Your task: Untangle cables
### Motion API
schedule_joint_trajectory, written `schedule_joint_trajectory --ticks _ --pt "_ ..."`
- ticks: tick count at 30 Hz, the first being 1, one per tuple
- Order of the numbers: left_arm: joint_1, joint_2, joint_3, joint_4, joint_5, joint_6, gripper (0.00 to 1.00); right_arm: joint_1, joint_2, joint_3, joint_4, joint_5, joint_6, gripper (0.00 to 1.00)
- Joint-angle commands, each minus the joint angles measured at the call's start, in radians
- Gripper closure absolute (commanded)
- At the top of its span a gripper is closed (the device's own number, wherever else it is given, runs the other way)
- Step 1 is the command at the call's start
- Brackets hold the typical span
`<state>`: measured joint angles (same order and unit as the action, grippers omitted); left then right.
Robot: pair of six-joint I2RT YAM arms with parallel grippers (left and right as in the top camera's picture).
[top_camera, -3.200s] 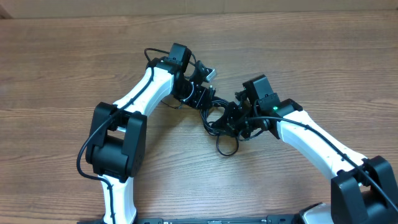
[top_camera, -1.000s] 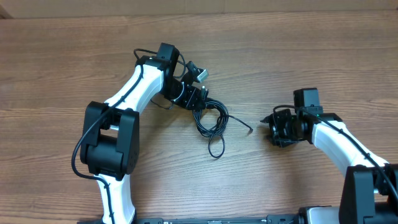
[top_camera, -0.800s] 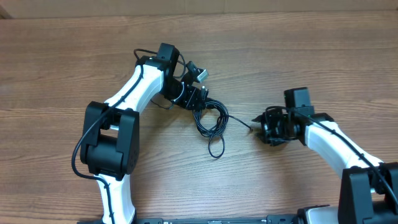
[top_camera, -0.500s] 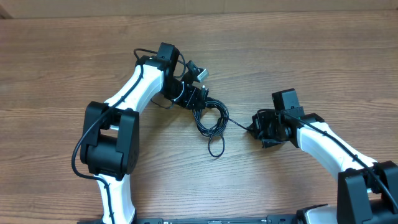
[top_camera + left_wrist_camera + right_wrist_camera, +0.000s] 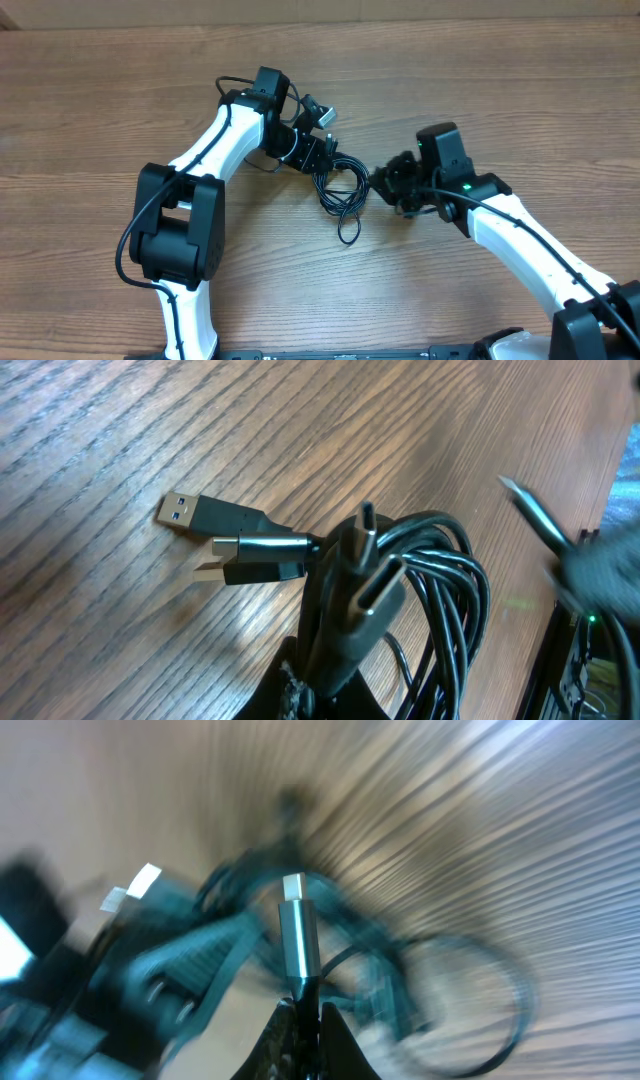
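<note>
The cables [image 5: 342,203] lie as a bundle of black loops on the wooden table between my arms. My left gripper [image 5: 317,155] is shut on the bundle's upper end. In the left wrist view, that gripper [image 5: 345,672] clamps grey plug ends [image 5: 365,585], and a USB plug [image 5: 186,510] rests on the wood beyond. My right gripper [image 5: 386,184] sits just right of the loops. The blurred right wrist view shows this gripper [image 5: 300,1007] shut on a silver-tipped plug [image 5: 297,928] that points toward the bundle.
The table [image 5: 520,90] is bare wood all around. My left arm's white links [image 5: 215,150] reach in from the lower left, and the right arm [image 5: 510,235] from the lower right.
My right gripper closed on the plug end and swung left across the table until it reached the loops. The left arm and its hold stayed put.
</note>
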<state>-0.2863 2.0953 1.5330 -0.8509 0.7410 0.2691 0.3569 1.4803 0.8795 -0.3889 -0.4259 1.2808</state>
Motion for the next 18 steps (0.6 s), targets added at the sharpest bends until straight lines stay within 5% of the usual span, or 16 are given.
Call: schedule_joint_trajectory --ticks 1,18 --pt "-0.010 -0.023 0.026 0.003 0.037 -0.001 0.96 0.024 -0.020 0.026 0.013 -0.131 0.002 0.96" --pt "-0.023 -0.023 0.026 0.006 0.048 0.001 0.96 0.171 0.148 0.024 0.071 -0.117 0.163 0.96"
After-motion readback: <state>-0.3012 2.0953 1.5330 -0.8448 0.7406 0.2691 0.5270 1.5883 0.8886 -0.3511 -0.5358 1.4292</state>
